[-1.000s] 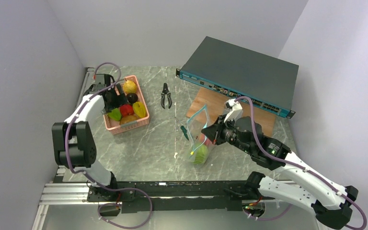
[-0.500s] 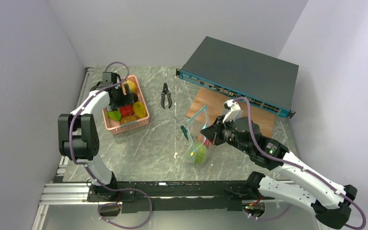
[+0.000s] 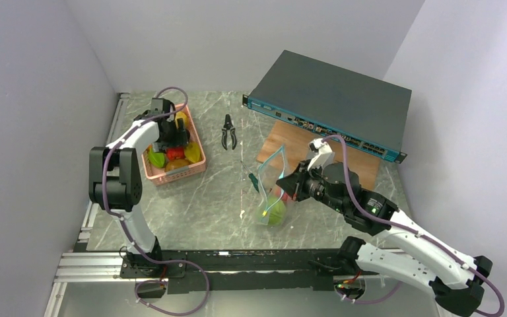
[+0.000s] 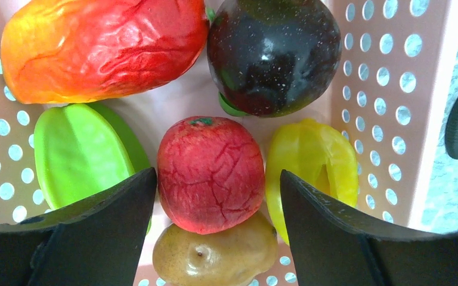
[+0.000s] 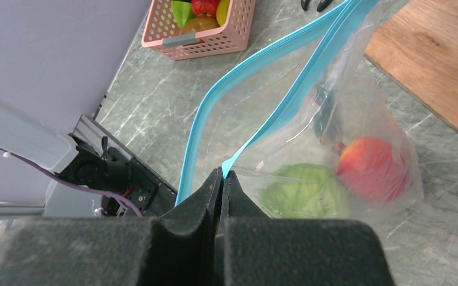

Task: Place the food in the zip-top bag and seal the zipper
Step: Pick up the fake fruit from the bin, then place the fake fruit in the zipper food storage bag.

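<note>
My left gripper point(image 4: 217, 179) is open over the pink basket point(image 3: 191, 168), its fingers on either side of a red fruit point(image 4: 210, 171). Around that fruit lie a green fruit point(image 4: 77, 155), a yellow one point(image 4: 313, 164), a brown pear-like one point(image 4: 214, 257), an orange-red one point(image 4: 101, 47) and a dark one point(image 4: 274, 53). My right gripper point(image 5: 222, 176) is shut on the teal zipper strip point(image 5: 286, 107) of the clear zip-top bag point(image 3: 274, 191), holding its mouth open. A green fruit point(image 5: 301, 190) and a red fruit point(image 5: 373, 170) lie inside the bag.
Black pliers point(image 3: 228, 132) lie right of the basket. A dark network switch point(image 3: 333, 99) rests on a wooden board point(image 3: 290, 145) at the back right. A small teal piece point(image 3: 255, 181) lies left of the bag.
My left gripper has moved right and down into the basket, over the fruit. My right arm holds the bag almost still.
</note>
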